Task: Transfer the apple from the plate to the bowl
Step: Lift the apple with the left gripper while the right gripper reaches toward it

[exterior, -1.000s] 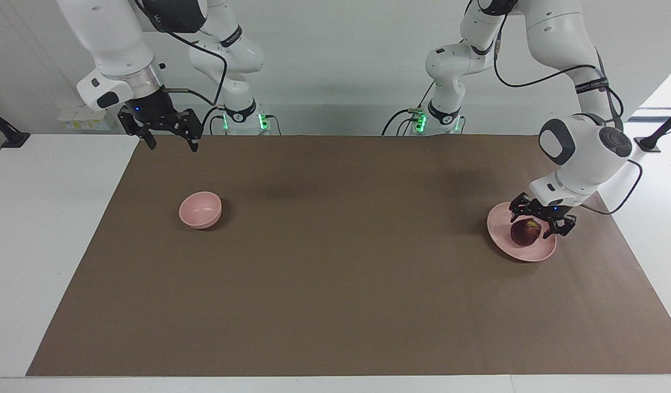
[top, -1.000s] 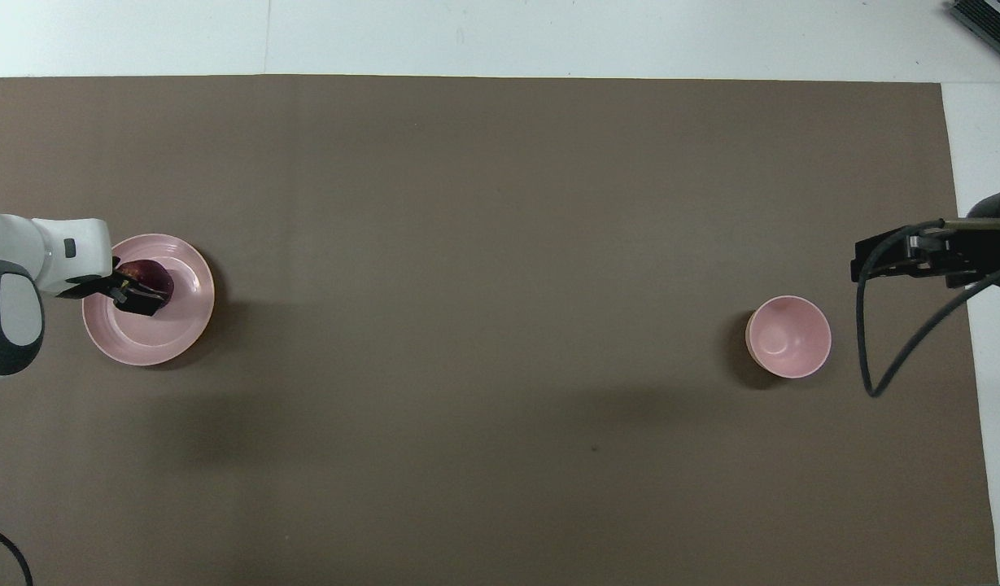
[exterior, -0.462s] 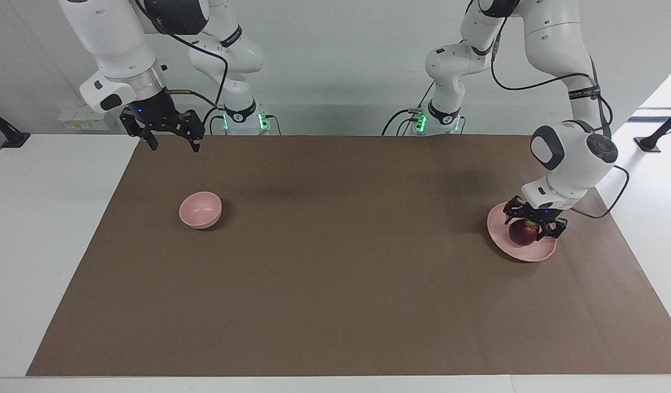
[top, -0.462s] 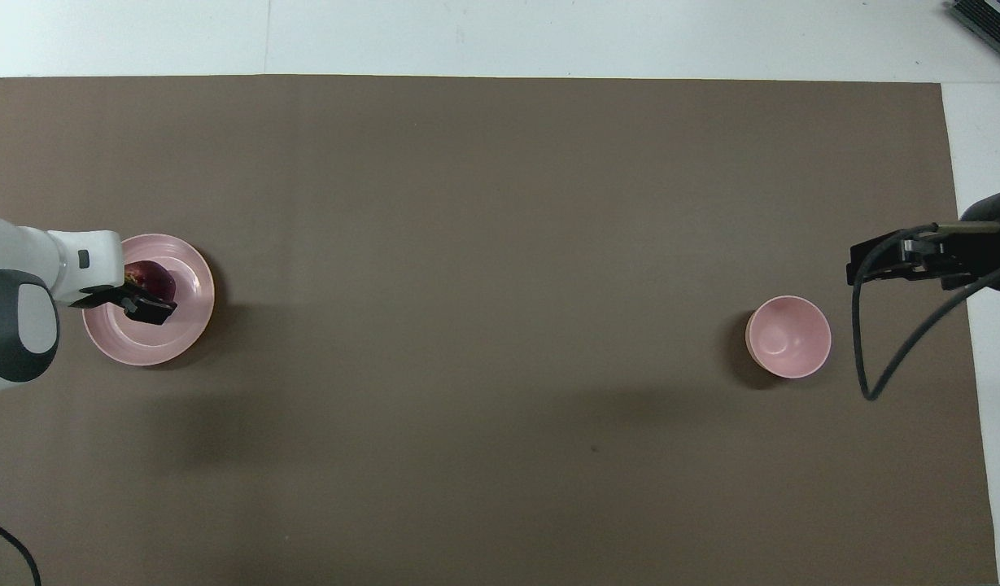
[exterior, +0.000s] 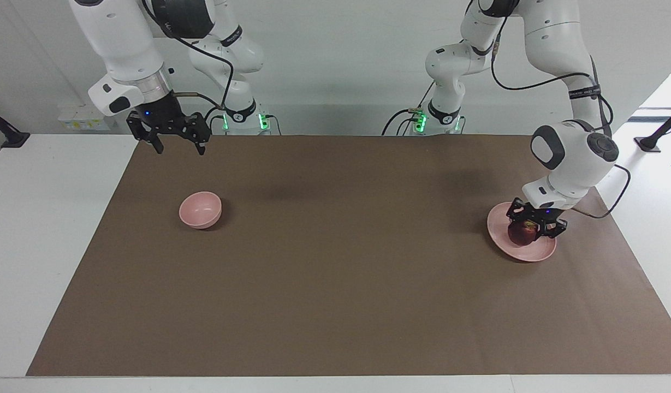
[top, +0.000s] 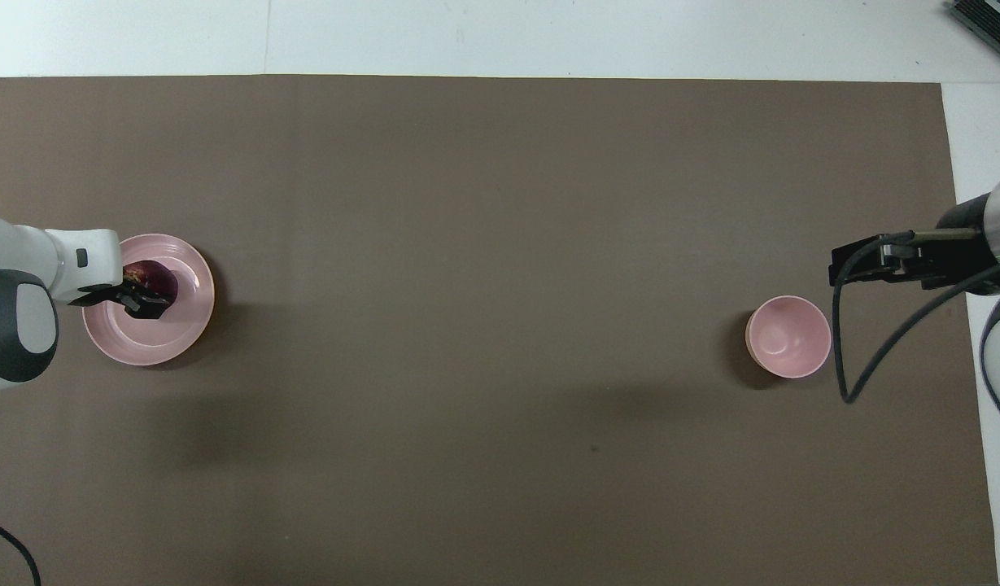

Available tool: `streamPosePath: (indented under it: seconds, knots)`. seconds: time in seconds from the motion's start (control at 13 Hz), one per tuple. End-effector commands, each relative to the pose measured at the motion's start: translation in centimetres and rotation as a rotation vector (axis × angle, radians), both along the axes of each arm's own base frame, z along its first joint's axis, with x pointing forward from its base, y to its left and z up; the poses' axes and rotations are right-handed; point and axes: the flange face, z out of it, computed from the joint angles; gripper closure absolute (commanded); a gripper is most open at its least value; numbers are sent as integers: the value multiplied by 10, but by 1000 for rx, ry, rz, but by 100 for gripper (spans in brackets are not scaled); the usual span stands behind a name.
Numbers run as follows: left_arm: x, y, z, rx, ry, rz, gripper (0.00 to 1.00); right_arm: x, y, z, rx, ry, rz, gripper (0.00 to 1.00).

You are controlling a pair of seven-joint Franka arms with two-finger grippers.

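The left tool (exterior: 533, 228) is sitting low on the pale pink plate (exterior: 502, 241) at the left arm's end of the worktop (exterior: 335, 284), with its black fingers (exterior: 548, 230) closed in against the sides of the dark red apple (exterior: 522, 233). The apple is lying on the plate, and whether it is resting there or just lifted clear cannot be told. A yellowish patch is showing near the apple's top between the fingers. In the overhead view the left tool (top: 141, 290) is covering most of the apple (top: 161, 279), which is lying in the part of the plate (top: 178, 334) farther from the robots.

The small deep pink bowl (exterior: 200, 209) is standing upright and open-mouthed toward the right arm's end of the brown paper mat (exterior: 335, 327), well apart from the plate. Its inside is showing bare pink in the overhead view (top: 788, 336).

The right tool (exterior: 174, 144) is hanging in the air over the right arm's end of the mat, its two fingers spread apart and pointing down, gripping nothing. A black cable (top: 890, 342) is looping down from the right arm's wrist beside the bowl in the overhead view, where the right tool (top: 862, 264) is showing only side-on.
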Motion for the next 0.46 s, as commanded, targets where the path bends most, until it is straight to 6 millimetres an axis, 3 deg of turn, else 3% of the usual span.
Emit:
streamPosePath:
  seconds: [0.0, 0.23, 0.38]
  knots:
    - [5, -2, 24, -9, -12, 10, 100, -8, 8, -16, 79, 24, -19, 0]
    - [11, -11, 64, -102, 86, 138, 100, -6, 16, -22, 141, 50, -131, 0]
    - [6, -20, 97, -202, 90, 186, 100, -4, 34, -28, 200, 82, -180, 0]
